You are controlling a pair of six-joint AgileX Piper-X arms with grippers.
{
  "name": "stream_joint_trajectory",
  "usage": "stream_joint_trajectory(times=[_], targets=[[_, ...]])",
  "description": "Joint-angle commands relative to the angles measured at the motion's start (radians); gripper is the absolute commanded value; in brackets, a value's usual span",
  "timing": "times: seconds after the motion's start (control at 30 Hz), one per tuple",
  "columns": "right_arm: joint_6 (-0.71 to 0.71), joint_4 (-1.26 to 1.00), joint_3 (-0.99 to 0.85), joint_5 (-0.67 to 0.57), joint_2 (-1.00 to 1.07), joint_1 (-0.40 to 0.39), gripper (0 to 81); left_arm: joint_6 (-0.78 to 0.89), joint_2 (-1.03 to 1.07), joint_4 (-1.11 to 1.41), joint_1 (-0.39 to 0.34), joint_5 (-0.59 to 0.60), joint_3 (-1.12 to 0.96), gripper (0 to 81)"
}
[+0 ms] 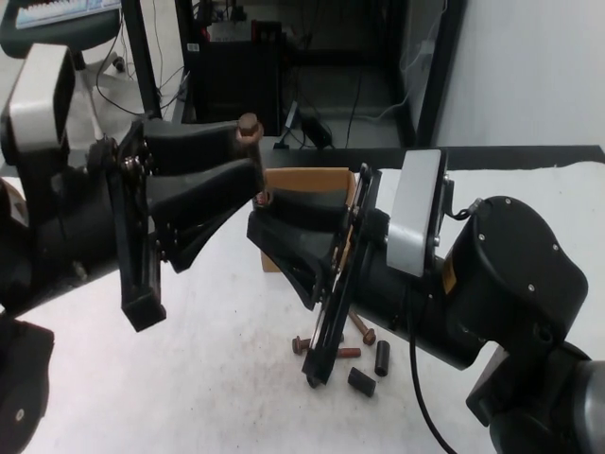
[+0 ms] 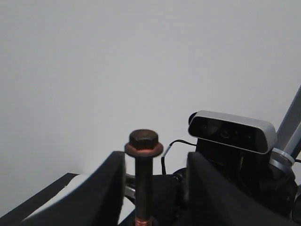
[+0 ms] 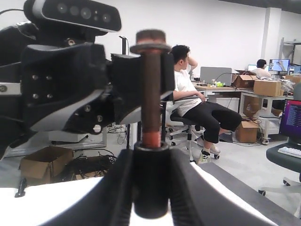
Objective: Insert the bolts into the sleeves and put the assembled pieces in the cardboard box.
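Held above the middle of the desk (image 1: 217, 369), the bolt (image 3: 150, 94) stands upright with its lower end entered in the sleeve (image 3: 150, 190) and its head well clear of the rim. The right gripper (image 3: 150, 165) is clamped on the sleeve from both sides. The left gripper (image 2: 156, 181) flanks the shank, but whether it pinches the bolt or stands slack cannot be told. The insertion looks part-done: keep the shank in line with the bore and press straight down until the head seats, holding the sleeve firm. The cardboard box (image 1: 307, 179) waits toward the desk's far edge; loose bolts (image 1: 301, 345) and spare sleeves (image 1: 361, 380) lie nearer the front edge.
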State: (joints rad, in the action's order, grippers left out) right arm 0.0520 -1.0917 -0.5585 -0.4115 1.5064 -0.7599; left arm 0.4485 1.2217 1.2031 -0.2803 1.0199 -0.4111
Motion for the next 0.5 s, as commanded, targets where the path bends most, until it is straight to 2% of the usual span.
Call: stream_joint_trajectory(times=[0.0,0.3,0.47], targets=[[0.001,-0.005,-0.006,0.009,-0.008,0.004,0.8,0.008,-0.002,0.012,-0.001,0.04,-0.008,39.6],[0.001,-0.005,-0.006,0.009,-0.008,0.004,0.8,0.008,-0.002,0.008,0.001,0.056,-0.008,39.6],[0.001,0.029,-0.006,0.009,-0.008,0.014,0.8,0.008,-0.014,0.076,0.041,-0.012,-0.008,39.6]])
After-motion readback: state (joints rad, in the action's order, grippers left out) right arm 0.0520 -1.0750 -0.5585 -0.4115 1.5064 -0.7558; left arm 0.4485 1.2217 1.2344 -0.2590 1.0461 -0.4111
